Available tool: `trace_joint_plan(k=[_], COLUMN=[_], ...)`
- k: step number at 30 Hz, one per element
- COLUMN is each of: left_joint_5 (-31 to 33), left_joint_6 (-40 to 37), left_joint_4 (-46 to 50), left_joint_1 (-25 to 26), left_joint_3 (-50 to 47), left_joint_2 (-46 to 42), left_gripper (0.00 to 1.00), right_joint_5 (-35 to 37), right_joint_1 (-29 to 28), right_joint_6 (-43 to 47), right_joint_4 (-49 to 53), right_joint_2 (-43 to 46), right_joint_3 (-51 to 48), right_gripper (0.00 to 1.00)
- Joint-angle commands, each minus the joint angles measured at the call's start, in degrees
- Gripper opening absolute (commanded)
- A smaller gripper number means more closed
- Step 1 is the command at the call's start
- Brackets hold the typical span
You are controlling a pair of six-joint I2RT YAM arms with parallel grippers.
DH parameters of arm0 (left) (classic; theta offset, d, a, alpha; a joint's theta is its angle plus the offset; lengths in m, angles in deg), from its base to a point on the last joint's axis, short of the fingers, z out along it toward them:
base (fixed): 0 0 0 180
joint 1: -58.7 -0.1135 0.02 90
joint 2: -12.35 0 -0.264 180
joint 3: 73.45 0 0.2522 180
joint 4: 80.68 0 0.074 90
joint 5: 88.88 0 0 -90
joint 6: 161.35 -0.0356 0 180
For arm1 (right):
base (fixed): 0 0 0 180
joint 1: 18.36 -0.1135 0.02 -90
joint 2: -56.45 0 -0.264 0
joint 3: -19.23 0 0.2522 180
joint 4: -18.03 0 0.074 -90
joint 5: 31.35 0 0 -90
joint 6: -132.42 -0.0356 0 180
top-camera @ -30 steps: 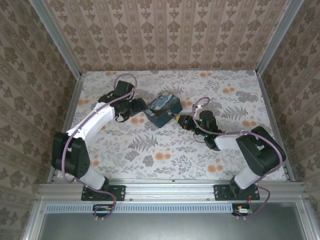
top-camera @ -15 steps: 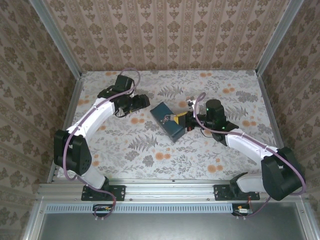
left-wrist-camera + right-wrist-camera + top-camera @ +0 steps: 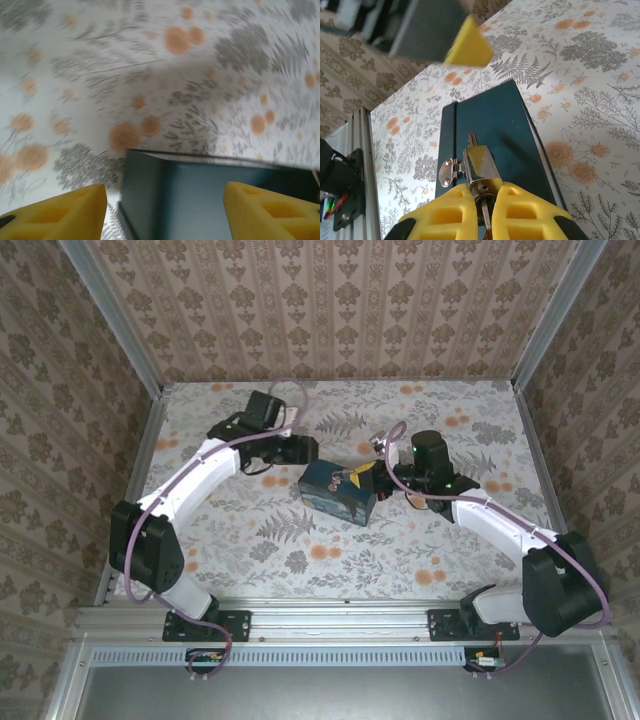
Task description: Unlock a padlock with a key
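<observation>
Right wrist view: the right pincer (image 3: 485,194) is clenched on the key (image 3: 483,206). Its shaft points straight ahead and meets the base of the padlock (image 3: 479,167), which hangs on the blue box (image 3: 505,125). The left pincer (image 3: 165,200), released, straddles a box corner.

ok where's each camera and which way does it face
top external: above, behind the bases, looking down at the table; left arm and right arm flank the blue box.
left wrist: on the left arm, faces the box's corner; left end effector's fingers apart.
right wrist: on the right arm, faces the padlock on the box; right end effector pinches the key.
shared: all three show the box.
</observation>
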Motion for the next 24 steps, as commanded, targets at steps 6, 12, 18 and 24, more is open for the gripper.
trace_joint_plan(k=[6, 12, 18, 24], left_joint_5=[-2.94, -7.36, -7.44, -11.94], left_joint_6=[-31.82, -48.72, -50.51, -52.8], left_joint_4=[-10.17, -23.47, -30.44, -31.99], left_joint_1=[1.47, 7.06, 7.69, 6.65], left_joint_3=[-7.47, -20.86, -21.65, -20.06], left_joint_2=[-6.81, -12.58, -10.26, -8.35], left_gripper=[0.63, 0.65, 0.68, 0.69], right_joint_5=[-0.34, -3.02, -4.77, -6.09], right_joint_1=[1.62, 2.22, 2.38, 2.42], right_joint_6=[-11.19, -14.25, -17.51, -19.65], right_joint_4=[5.15, 12.56, 11.71, 11.96], right_joint_2=[-0.74, -3.07, -3.88, -3.86], right_joint_3=[5.17, 8.96, 7.68, 7.61], right_gripper=[0.02, 0.04, 0.03, 0.03])
